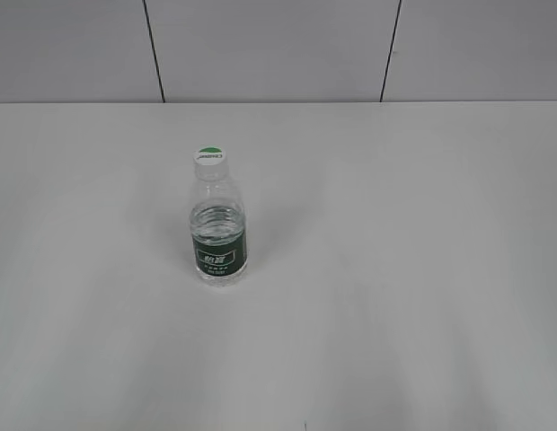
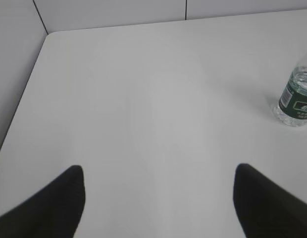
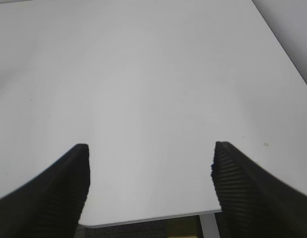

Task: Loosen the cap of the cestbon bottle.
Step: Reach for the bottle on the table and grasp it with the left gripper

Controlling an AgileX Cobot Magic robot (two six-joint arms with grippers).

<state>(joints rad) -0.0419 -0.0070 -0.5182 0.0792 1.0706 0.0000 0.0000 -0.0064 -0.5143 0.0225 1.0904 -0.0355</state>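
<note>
Cestbon bottle (image 1: 218, 226) x1 upright w/ cap (image 1: 209, 157) x1, table (image 1: 395, 269) x1.

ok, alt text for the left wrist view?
Open left gripper, two dark fingers spread wide and empty, over a bare white table. At the right edge stands the cestbon bottle, green label visible, its top cut off by the frame.

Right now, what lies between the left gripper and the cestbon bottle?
Nothing: in the left wrist view only bare white table separates the open left gripper from the cestbon bottle.
</note>
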